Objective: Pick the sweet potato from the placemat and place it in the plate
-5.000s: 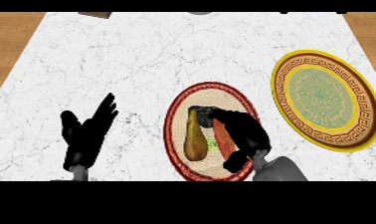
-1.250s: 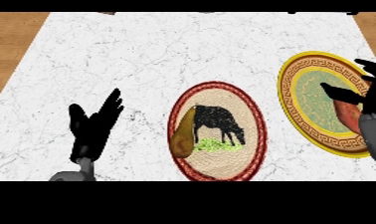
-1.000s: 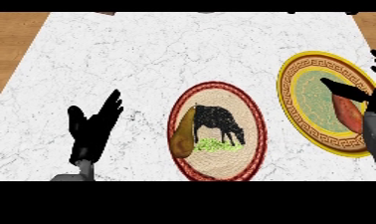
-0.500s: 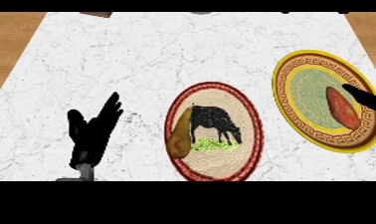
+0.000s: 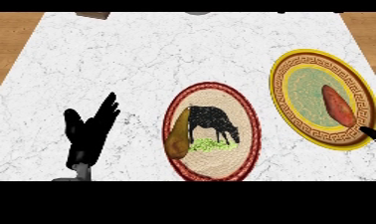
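The orange-red sweet potato (image 5: pixel 337 104) lies on the green middle of the yellow plate (image 5: pixel 283 99) with the red patterned rim, at the right of the counter. Nothing holds it. Only a small black bit of my right hand (image 5: pixel 366 132) shows at the right edge, just below the potato and over the plate's rim. The round red-rimmed placemat (image 5: pixel 242 118) with a black cow picture lies in the middle, left of the plate. My left hand (image 5: pixel 88 132) rests open at the lower left, fingers up, apart from the placemat.
A brownish-green pear lies on the placemat's left side. A dark object (image 5: pixel 94 14) and a grey one (image 5: pixel 197 13) sit at the counter's far edge. Wooden floor shows past the counter's left and right edges.
My right hand carried the sweet potato from the placemat to the plate, let go of it there and drew back off the right edge. The left hand stayed put.
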Robot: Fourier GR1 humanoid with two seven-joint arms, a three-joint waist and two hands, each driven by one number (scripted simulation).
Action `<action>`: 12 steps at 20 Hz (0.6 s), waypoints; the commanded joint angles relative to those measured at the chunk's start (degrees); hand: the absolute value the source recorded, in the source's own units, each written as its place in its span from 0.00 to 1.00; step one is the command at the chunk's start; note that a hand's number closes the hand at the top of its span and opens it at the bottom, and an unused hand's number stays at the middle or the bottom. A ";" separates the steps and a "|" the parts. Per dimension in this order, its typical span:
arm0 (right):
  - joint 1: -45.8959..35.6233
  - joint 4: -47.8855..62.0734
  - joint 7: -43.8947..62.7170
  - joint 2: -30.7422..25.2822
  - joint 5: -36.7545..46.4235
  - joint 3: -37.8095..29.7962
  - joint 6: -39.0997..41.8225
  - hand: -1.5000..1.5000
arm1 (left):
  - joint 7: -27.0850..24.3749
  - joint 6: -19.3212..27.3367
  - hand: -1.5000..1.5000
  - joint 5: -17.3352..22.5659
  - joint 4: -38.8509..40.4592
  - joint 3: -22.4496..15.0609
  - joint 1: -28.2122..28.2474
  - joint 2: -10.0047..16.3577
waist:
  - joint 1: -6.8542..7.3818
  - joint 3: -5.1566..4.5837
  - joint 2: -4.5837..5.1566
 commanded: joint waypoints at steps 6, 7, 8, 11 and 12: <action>18.42 -14.08 -2.78 2.10 2.19 1.45 3.45 0.00 | -2.15 1.25 0.50 -1.26 2.68 0.00 -1.44 -1.93 | -0.04 0.01 0.08; 20.94 -19.42 -0.15 3.48 1.82 1.45 2.17 0.00 | 1.86 0.36 0.50 -0.19 -4.30 0.10 2.11 -0.15 | 0.15 0.00 0.01; 21.47 -16.43 -2.34 2.51 3.04 1.11 2.85 0.00 | 0.06 -2.46 0.50 1.82 2.59 2.79 -3.05 1.32 | -0.02 0.00 0.10; 20.02 -15.87 -1.49 4.26 5.32 0.95 1.63 0.00 | 0.64 -1.80 0.50 0.00 -2.55 0.57 1.35 0.44 | 0.39 0.03 0.10; 25.27 -22.45 -1.12 5.54 3.99 0.44 2.29 0.00 | -0.28 -0.38 0.50 -0.40 1.19 1.04 -0.42 -0.76 | 0.13 0.01 0.09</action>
